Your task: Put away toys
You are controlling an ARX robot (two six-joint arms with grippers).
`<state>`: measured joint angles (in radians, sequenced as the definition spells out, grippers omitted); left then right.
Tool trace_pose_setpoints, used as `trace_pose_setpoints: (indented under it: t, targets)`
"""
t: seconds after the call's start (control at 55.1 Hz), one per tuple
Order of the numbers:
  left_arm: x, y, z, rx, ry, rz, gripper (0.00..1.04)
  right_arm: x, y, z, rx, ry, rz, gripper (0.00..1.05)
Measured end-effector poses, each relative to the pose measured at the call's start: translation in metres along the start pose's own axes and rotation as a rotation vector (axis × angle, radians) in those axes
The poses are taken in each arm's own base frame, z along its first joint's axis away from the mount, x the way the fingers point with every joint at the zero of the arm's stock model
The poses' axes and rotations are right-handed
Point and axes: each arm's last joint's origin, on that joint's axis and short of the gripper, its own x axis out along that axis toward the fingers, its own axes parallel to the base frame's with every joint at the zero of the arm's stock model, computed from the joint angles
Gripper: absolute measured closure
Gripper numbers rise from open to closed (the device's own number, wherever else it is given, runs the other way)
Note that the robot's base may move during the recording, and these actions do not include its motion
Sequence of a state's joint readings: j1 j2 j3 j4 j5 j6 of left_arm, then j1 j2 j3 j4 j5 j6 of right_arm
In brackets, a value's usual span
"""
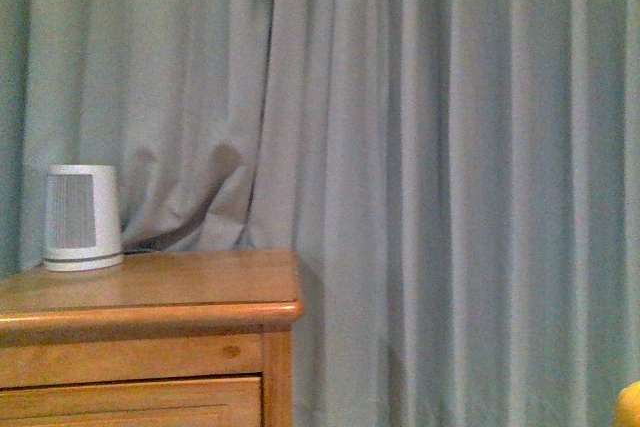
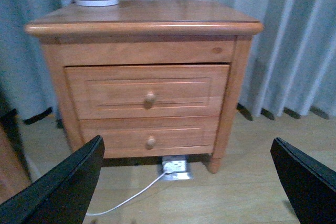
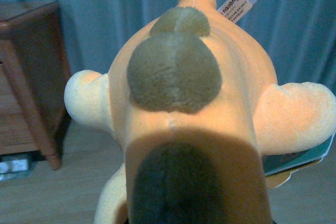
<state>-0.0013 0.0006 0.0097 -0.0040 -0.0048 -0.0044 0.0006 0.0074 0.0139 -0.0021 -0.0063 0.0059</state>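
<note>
Grey-blue curtain (image 1: 420,147) fills the background. At left stands a wooden table (image 1: 180,292) carrying a small white appliance (image 1: 80,217); its two drawers (image 2: 149,90) look closed. Facing them, the left tool (image 2: 187,141) is spread wide and empty. At far right, the orange plush toy (image 1: 630,405) shows only as a sliver. Seen close, it hangs above the floor (image 3: 63,192) and hides the right tool, so its grip cannot be told; it probably carries the toy.
</note>
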Motion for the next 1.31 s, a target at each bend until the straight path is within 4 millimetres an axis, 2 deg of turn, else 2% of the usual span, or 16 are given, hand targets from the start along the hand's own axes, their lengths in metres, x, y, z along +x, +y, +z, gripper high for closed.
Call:
trace_pose_setpoints:
  t: [1.307]
  targets:
    - [0.0000, -0.0001, 0.0000, 0.000, 0.000, -0.005, 0.06, 0.0000, -0.0001, 0.0000, 0.000, 0.000, -0.006, 0.97]
